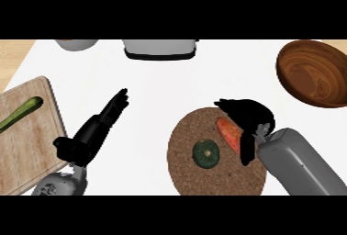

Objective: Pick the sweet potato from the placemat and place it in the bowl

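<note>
Curling round the orange sweet potato (228, 132), the right hand (249, 117) does not yet hold it, with its fingers over the far end and its thumb down the right side. The sweet potato is at the right side of the round brown placemat (196, 179), near a round green vegetable (206, 153). The wooden bowl (315, 73) sits far right, well apart. The left hand (86, 137) is open with straight fingers, beside the cutting board (27, 151).
</note>
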Tool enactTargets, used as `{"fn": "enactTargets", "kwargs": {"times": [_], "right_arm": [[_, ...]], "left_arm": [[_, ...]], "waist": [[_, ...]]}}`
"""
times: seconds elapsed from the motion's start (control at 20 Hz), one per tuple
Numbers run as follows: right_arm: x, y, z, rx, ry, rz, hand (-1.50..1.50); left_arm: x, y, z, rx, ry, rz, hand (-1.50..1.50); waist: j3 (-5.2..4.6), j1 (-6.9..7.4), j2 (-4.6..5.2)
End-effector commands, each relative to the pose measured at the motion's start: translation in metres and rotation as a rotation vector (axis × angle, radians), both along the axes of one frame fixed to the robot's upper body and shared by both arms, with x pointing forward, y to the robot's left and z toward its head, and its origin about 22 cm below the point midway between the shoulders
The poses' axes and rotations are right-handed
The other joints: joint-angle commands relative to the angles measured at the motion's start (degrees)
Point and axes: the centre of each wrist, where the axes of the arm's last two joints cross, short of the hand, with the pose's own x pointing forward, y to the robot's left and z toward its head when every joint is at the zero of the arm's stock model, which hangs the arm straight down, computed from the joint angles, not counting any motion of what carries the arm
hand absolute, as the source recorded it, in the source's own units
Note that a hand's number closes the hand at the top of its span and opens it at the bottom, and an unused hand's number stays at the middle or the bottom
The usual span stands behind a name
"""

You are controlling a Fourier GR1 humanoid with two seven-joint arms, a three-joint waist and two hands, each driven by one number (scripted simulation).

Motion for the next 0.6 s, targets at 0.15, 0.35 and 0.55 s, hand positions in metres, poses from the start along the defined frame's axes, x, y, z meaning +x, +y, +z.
{"fn": "enactTargets", "kwargs": {"times": [0.15, 0.35, 0.55], "right_arm": [[-0.001, -0.01, -0.034, -0.01, 0.044, -0.019, -1.5], [-0.003, -0.02, -0.033, -0.001, 0.047, -0.024, -1.5], [0.009, -0.009, -0.042, 0.024, 0.027, -0.022, -1.5]], "left_arm": [[0.009, -0.021, 0.01, 0.011, -0.004, 0.007, 0.0], [0.015, -0.005, -0.008, -0.007, 0.01, 0.011, 0.0], [0.019, -0.01, -0.003, -0.005, -0.005, -0.003, 0.0]], "waist": [[0.01, -0.08, 0.03], [-0.01, -0.26, 0.0], [-0.01, -0.16, 0.01]]}}
